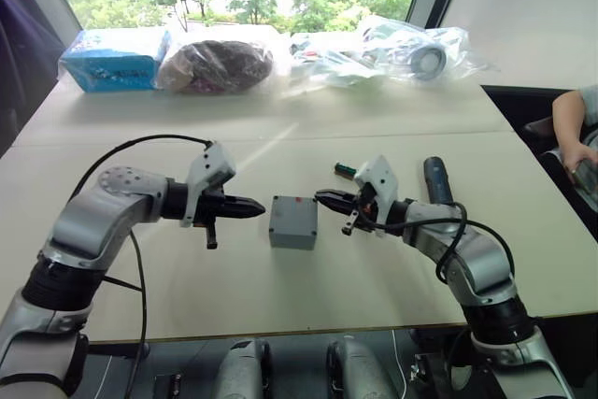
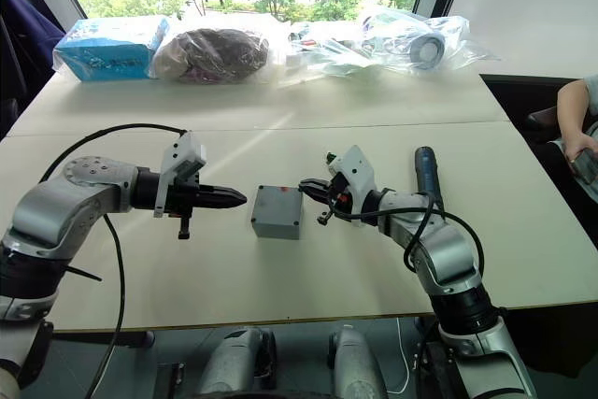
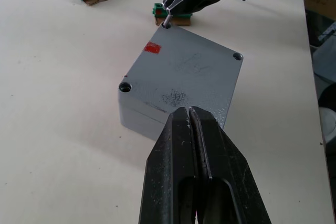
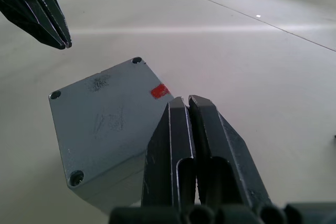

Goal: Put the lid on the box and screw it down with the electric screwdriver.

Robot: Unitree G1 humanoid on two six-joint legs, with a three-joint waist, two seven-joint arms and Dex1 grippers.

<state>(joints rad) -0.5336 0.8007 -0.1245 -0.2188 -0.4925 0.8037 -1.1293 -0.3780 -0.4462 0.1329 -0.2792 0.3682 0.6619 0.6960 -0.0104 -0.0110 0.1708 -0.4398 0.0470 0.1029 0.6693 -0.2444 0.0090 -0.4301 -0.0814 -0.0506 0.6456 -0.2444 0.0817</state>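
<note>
The lid point(image 3: 184, 72) sat on the box point(image 1: 293, 222) mid-surface point(image 1: 280, 137). The left gripper point(image 1: 260, 209) and right gripper point(image 1: 319, 196), both pinched together, the left empty and the right holding a screw, flanked it; the electric screwdriver point(image 1: 437, 181) lay beyond the right arm.

Bright window backlight, soft shadows, sharp pics.
</note>
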